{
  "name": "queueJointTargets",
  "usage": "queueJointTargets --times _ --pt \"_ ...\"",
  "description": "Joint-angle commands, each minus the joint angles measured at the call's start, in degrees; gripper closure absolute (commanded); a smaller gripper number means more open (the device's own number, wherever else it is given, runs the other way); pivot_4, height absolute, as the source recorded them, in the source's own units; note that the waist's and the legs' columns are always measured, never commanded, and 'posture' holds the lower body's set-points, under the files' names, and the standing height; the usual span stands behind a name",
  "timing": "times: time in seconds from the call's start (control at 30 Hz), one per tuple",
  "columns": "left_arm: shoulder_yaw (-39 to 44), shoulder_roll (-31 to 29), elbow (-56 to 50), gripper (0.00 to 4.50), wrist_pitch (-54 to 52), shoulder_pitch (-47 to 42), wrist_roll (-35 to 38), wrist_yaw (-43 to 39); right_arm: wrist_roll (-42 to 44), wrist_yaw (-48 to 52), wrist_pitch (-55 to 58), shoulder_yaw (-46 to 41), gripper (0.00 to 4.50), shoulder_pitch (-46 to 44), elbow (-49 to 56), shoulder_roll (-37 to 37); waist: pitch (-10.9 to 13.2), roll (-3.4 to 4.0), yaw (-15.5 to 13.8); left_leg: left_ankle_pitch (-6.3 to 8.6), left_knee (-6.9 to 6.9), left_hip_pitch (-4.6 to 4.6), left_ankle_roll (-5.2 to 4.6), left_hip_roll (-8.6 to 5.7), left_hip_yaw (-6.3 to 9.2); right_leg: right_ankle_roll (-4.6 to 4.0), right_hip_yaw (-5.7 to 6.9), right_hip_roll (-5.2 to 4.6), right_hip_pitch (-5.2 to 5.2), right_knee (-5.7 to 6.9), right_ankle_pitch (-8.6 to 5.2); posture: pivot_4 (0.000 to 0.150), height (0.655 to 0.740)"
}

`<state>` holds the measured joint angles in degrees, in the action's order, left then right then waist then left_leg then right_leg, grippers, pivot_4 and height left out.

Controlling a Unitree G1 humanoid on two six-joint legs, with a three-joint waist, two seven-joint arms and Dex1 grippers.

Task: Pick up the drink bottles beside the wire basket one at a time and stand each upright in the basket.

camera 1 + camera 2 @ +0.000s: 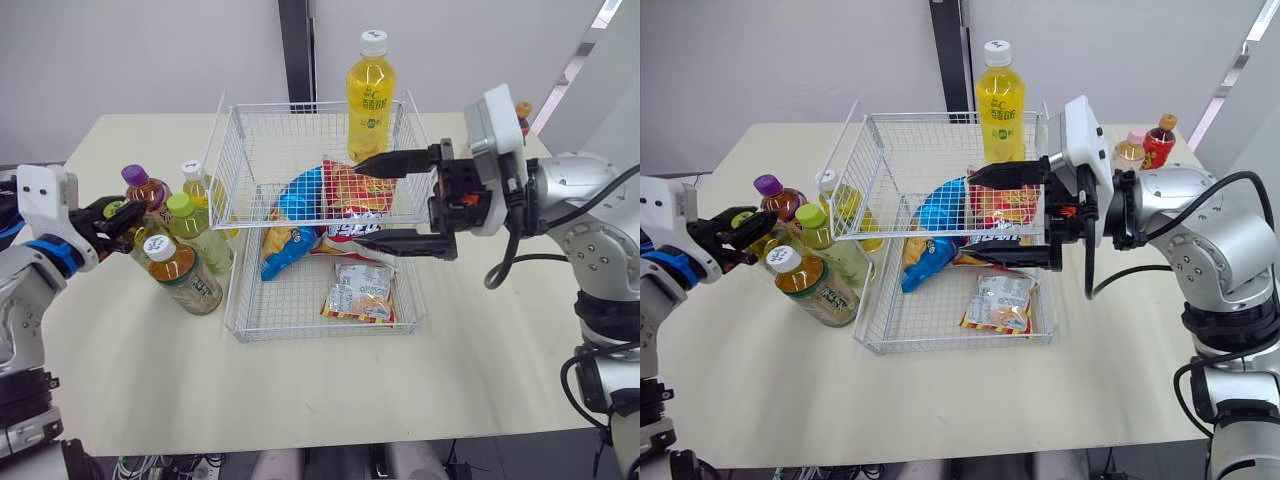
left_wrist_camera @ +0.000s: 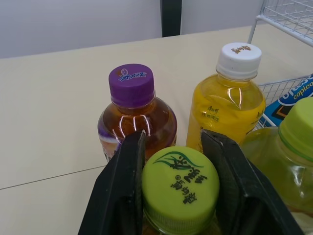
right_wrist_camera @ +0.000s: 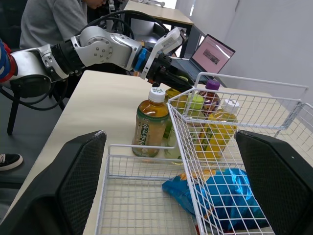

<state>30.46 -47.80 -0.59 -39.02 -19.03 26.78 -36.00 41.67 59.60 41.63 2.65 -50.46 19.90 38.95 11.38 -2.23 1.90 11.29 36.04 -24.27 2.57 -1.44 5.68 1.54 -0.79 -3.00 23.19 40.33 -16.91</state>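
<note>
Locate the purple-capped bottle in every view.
Left eye: purple-capped bottle, left of the wire basket.
Right eye: bottle left of the basket.
Left wrist: bottle just past the green-capped bottle in the left gripper.
Right wrist: bottle behind the basket's mesh.
Shared landmark: the basket.

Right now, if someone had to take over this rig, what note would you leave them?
Left gripper: shut on the cap of the lime-capped bottle, which seems not yet lifted.
Right gripper: open, empty, above the wire basket.
Four more bottles stand beside the basket on the robot's left, two small bottles on its right.
Tall yellow bottle at the basket's far edge; unclear whether inside. Snack packets lie in the basket.
Done: perhaps one. Left: lift the gripped bottle, stand it inside, repeat.
</note>
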Motion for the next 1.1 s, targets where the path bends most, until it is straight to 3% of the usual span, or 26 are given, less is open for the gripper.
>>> queueJointTargets --times 0.03,0.2,0.3,0.43,0.6,0.73,0.83,0.93,1.1 --pt "6.1 -4.7 -5.4 3.11 -2.0 0.7 3.0 -1.8 1.8 -0.1 0.1 -4.5 0.00 -0.9 0.8 1.9 0.0 0.00 0.0 0.00 -0.01 -0.01 0.00 0.00 -0.01 0.00 -0.01 0.00 0.01 -0.01 0.00 0.150 0.7400" --pt "11.5 -12.6 -5.0 3.11 -6.6 0.6 7.5 -7.6 3.6 -0.6 1.6 -8.6 0.00 -0.6 -0.2 4.6 0.0 0.00 0.0 0.00 -0.04 -0.07 0.00 0.01 0.02 0.00 0.07 0.02 0.01 -0.11 0.00 0.150 0.7400" --pt "12.0 -18.2 0.2 3.11 -8.0 -4.3 10.5 -11.6 3.1 -1.8 2.0 -9.9 0.00 -0.5 -1.0 5.9 0.0 0.00 -0.2 0.00 -0.04 -0.08 0.00 0.00 -0.09 0.00 0.11 0.05 -0.02 -0.17 0.00 0.150 0.7400" --pt "7.1 -25.0 7.5 3.11 -7.9 -13.1 12.0 -16.0 3.6 -2.7 2.4 -11.4 0.00 0.4 -0.5 7.1 0.0 0.01 -0.1 0.00 -0.06 -0.10 0.00 0.01 -0.26 0.07 0.10 0.11 -0.06 -0.33 0.05 0.150 0.7400" --pt "-5.8 -30.0 16.9 3.11 -7.8 -30.4 11.2 -22.1 6.2 -3.5 3.7 -13.4 0.00 2.5 1.7 7.9 0.0 0.01 0.0 0.00 -0.06 -0.17 -0.01 0.02 -0.28 0.11 0.06 0.38 -0.03 -0.35 0.07 0.150 0.7400" --pt "-24.2 -24.4 30.5 3.11 -5.2 -62.7 0.7 -28.2 7.8 -4.7 4.6 -15.3 0.00 6.3 4.3 9.3 0.1 -0.29 -0.5 0.00 0.12 -0.45 0.00 0.09 -0.07 0.12 0.25 0.78 0.05 -0.44 0.22 0.150 0.7400" --pt "-30.4 -17.5 40.5 3.11 -2.7 -77.8 -5.4 -30.6 8.8 -6.1 4.8 -16.3 0.00 8.1 5.6 9.7 0.2 -0.27 -0.1 0.00 0.15 -0.49 0.00 0.08 -0.14 0.17 0.17 0.75 0.04 -0.49 0.25 0.150 0.7400" --pt "-32.5 -10.5 48.0 3.11 -1.0 -86.2 -8.4 -32.2 9.6 -7.4 4.8 -17.4 0.00 9.6 6.7 9.9 0.2 -0.23 0.0 0.00 0.10 -0.47 0.00 0.11 -0.18 0.19 0.10 0.70 0.06 -0.47 0.24 0.150 0.7400" --pt "-33.6 -2.2 54.2 3.11 2.2 -89.0 -11.6 -34.7 10.4 -9.7 4.5 -18.2 0.00 11.1 7.8 10.1 0.3 -0.10 1.1 0.00 0.06 -0.47 -0.01 0.17 -0.23 0.18 0.01 0.73 0.17 -0.41 0.24 0.150 0.7400"
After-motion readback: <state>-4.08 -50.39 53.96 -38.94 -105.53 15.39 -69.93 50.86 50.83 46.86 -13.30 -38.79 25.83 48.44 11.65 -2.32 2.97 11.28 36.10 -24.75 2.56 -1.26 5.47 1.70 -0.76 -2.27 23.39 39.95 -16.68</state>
